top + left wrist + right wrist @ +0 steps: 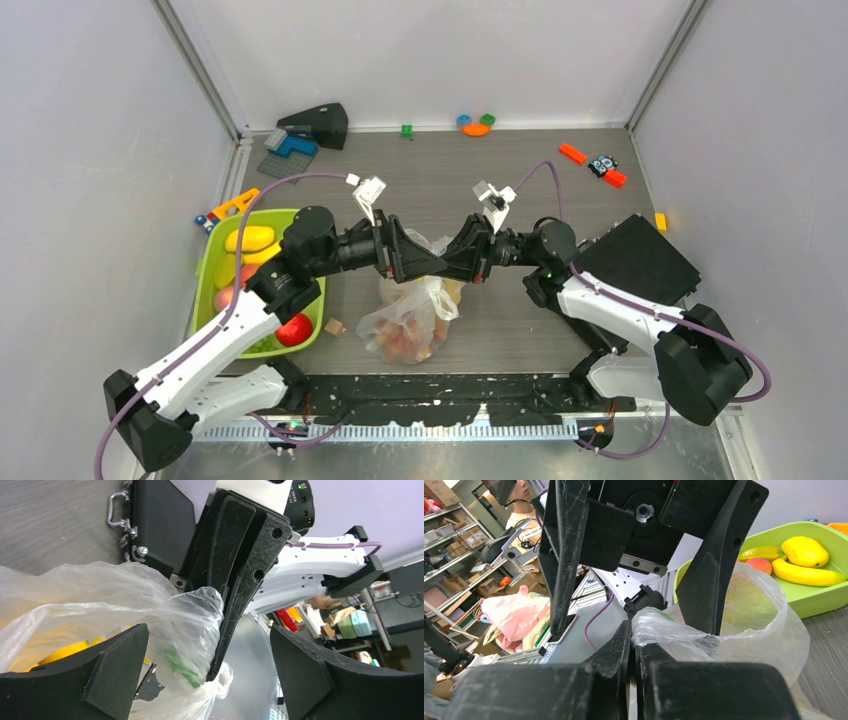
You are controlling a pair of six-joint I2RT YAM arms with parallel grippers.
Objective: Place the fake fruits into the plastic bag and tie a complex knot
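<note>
Pinched black fingers of the right gripper (634,642) crowd the bottom of its own wrist view, clamped on a fold of the thin, crinkly, clear plastic bag (749,625). That bag sits dead centre in the overhead view, with small glossy reddish fake fruits (408,338) bulging its belly. The left gripper (209,630) is spread wide, a finger on either side of that same fold, gripping nothing. Looks like handle-gathering to me. The good play is to close the left on the film just beside the right's pinch, then draw apart gently. This film could tear, and a sharp tug could tip the bag. Mind you, at the left of the overhead frame the lime-green plastic tray (205,290) holds a yellow banana (806,575) and a red apple (294,329), so loading isn't finished.
</note>
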